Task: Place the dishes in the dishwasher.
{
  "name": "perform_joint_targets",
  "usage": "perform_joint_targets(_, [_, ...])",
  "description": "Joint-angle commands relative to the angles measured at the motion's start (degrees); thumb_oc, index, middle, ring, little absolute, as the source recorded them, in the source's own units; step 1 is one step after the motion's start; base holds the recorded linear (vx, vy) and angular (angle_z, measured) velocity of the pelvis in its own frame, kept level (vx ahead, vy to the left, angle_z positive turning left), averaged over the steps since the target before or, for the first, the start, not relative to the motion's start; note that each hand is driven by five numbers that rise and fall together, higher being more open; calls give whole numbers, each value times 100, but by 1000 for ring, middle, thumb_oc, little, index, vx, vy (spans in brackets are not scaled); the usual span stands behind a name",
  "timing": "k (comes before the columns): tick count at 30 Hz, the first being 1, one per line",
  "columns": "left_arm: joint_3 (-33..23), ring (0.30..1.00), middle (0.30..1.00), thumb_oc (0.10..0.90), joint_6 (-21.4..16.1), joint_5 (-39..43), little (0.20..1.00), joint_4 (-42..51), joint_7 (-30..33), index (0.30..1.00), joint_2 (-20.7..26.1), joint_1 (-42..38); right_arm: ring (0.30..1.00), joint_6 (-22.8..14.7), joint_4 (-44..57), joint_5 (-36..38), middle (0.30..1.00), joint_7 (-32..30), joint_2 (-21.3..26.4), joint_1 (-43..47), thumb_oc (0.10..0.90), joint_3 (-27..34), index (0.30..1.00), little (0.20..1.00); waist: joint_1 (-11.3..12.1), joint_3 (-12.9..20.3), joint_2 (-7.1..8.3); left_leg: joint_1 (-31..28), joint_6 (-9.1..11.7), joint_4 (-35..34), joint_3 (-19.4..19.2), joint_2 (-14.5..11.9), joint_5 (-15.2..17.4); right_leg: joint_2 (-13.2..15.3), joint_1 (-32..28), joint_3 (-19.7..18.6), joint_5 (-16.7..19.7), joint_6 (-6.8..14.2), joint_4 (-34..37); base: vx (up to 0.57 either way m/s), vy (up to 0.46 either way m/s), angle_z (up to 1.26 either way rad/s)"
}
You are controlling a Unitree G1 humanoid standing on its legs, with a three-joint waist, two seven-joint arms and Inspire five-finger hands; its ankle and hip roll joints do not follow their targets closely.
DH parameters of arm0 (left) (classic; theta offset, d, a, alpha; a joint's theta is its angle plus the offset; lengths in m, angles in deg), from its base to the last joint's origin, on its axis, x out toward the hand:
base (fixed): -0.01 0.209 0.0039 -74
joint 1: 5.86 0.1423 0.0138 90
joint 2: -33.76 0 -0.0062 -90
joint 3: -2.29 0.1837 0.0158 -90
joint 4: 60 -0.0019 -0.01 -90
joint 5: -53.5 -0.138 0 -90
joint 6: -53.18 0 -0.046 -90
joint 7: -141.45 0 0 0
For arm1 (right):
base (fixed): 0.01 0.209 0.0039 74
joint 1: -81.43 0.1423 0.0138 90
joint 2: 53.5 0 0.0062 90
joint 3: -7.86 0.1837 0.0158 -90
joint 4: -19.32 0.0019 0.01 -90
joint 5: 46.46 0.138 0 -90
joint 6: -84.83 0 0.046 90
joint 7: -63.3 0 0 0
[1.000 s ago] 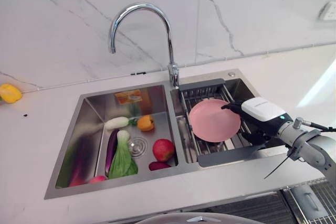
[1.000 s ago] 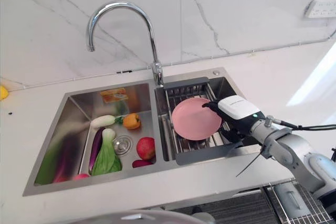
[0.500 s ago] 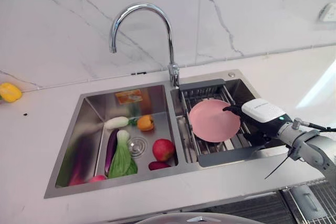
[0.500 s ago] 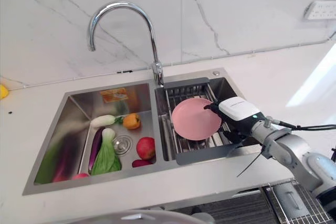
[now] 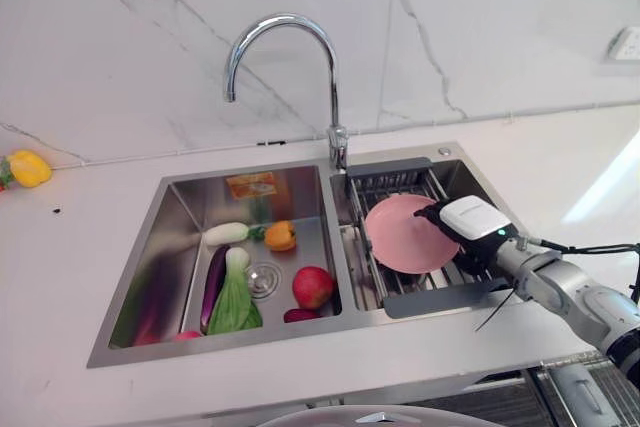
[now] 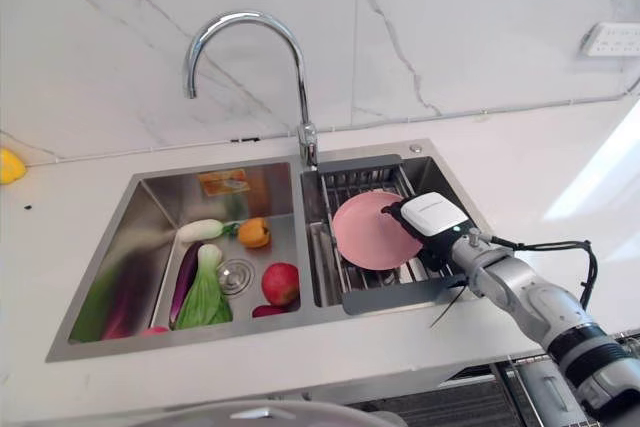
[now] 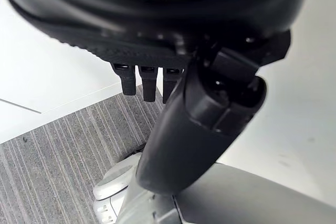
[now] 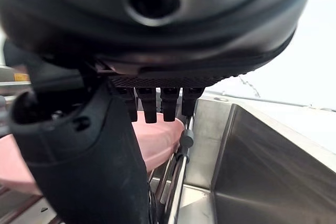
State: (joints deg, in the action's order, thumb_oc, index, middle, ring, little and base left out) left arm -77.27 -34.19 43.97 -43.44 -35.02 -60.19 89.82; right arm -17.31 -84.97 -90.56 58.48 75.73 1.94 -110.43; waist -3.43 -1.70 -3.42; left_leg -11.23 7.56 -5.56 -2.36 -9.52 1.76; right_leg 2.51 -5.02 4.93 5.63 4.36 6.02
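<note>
- I get bright, even light on the worktop (image 5: 60,277), with a washed-out patch of glare just beyond the right hand (image 6: 430,219).
- The tap (image 5: 290,57) shows sharp highlights.
- The sink (image 5: 180,197) reflects smeared colours along its wall far from the hand.
- In the right wrist view, the close hand is dark and soft.

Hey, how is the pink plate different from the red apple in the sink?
The pink plate is flat, round and pale pink; the red apple is ball-shaped and deep red. The plate lies on the wire rack in the right basin, with the right hand at its rim; the apple sits untouched on the left basin floor among vegetables, near the bok choy. The plate looks wider. Both are inside the steel sink.
</note>
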Motion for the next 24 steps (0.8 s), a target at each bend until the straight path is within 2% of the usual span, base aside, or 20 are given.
perform_joint_targets(1, [430, 900, 900, 800, -237, 158, 900, -172, 14, 900, -217, -522, 900, 283, -589, -264, 900, -34, -280, 495, 800, -231, 900, 900, 291, 54, 142, 72, -240, 57, 1, 146, 477, 697, -126, 397, -844, 559, -102, 0, 0, 0])
perform_joint_targets(8, [407, 900, 900, 800, -241, 152, 900, -166, 134, 900, -239, -533, 900, 510, -709, -488, 900, -475, -664, 360, 800, -56, 900, 900, 316, 41, 110, 59, -243, 60, 37, 143, 478, 702, -164, 448, -864, 557, -102, 1, -1, 0])
perform_joint_targets(9, [400, 900, 900, 800, -235, 148, 900, -174, 200, 900, -257, -527, 768, 609, -750, -514, 768, -707, -854, 249, 712, 79, 768, 768, 309, 38, 95, 53, -248, 60, 36, 150, 484, 705, -172, 455, -868, 557, -102, 0, 0, 0])
perform_joint_targets(10, [391, 900, 900, 800, -232, 157, 900, -163, 283, 900, -270, -527, 533, 687, -804, -437, 533, -888, -1066, 177, 555, 192, 533, 533, 311, 33, 83, 46, -255, 65, 40, 153, 486, 712, -170, 452, -864, 555, -102, 0, 0, 0])
perform_joint_targets(11, [394, 900, 900, 800, -232, 157, 900, -163, 285, 900, -266, -527, 300, 687, -809, -439, 300, -895, -1072, 176, 400, 194, 300, 300, 314, 33, 88, 45, -255, 66, 39, 153, 487, 712, -171, 451, -864, 555, -102, 0, 0, 0])
perform_joint_targets(14, [400, 900, 900, 800, -204, 151, 900, -139, 419, 900, -282, -532, 300, 784, -781, -237, 300, -1220, -1462, -39, 400, 396, 300, 300, 309, 34, 58, 33, -269, 65, 37, 165, 495, 719, -181, 451, -862, 555, -102, 2, 1, 0])
perform_joint_targets(24, [369, 900, 900, 800, -113, 72, 900, -128, 637, 900, -306, -538, 300, 623, -274, 607, 300, -1566, -1971, -388, 400, 758, 300, 300, 283, 34, 53, -5, -286, 66, 30, 184, 507, 731, -211, 440, -867, 552, -102, 3, 2, 3])
